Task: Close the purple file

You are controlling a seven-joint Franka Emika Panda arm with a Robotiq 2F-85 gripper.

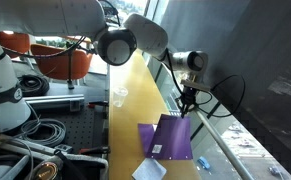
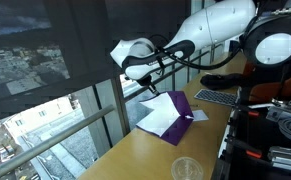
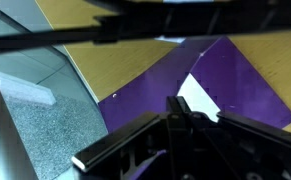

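One purple file (image 2: 181, 104) lies at the right edge of the table (image 1: 125, 125), its cover (image 1: 170, 138) standing half raised. The clenched gripper (image 1: 188, 106) sits at that cover's top edge (pinching or only touching, I cannot tell), with the file's base directly below.

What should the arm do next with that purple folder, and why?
Probably sweep the raised cover across and down onto the white pages. The purple file stands part open, its cover tilted up off the table, and the shut gripper sits at the cover's top edge.
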